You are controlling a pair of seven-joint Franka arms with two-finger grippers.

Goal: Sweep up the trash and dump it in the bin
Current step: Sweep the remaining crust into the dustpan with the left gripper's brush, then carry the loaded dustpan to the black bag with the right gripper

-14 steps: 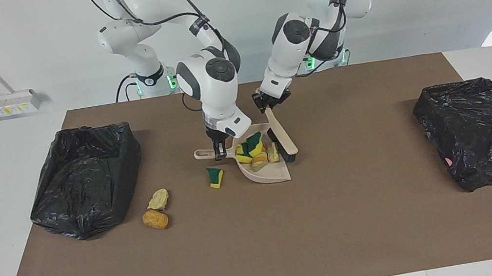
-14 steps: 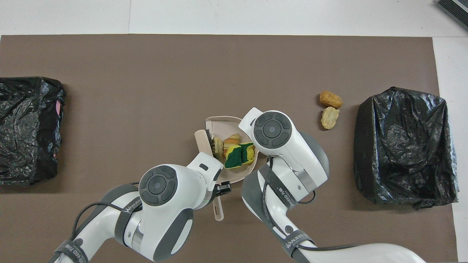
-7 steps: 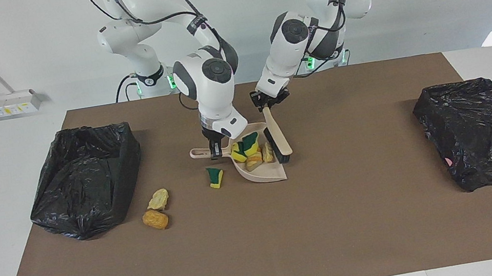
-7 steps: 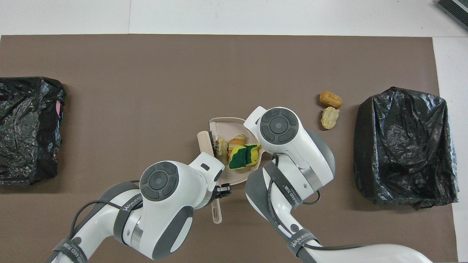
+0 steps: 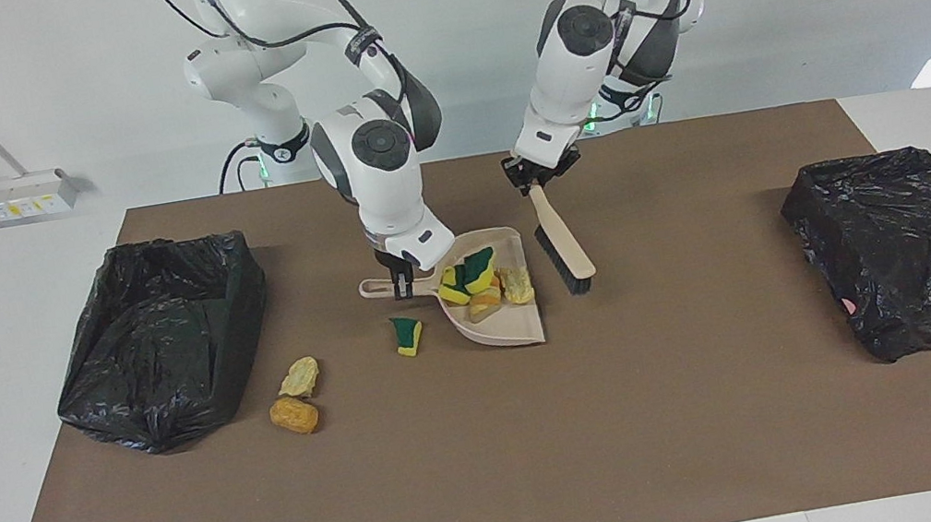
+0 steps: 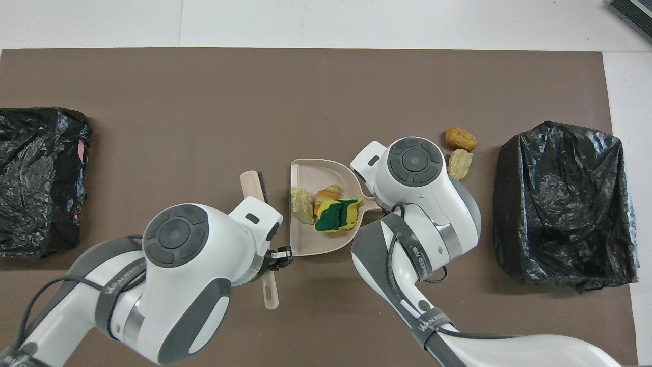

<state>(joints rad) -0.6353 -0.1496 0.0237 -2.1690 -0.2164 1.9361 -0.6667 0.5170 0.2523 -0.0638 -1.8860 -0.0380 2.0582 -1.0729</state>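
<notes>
Right gripper (image 5: 404, 288) jaws clamp dustpan (image 5: 503, 330) handle; trash (image 5: 483, 281) lies in pan just beside. Left gripper (image 5: 536, 185) jaws grip brush (image 5: 566, 247).

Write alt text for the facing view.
The right tool grips a beige dustpan full of scraps, while the left tool holds a brush beside it. Three scraps lie loose on the brown mat near a black-lined bin.
</notes>
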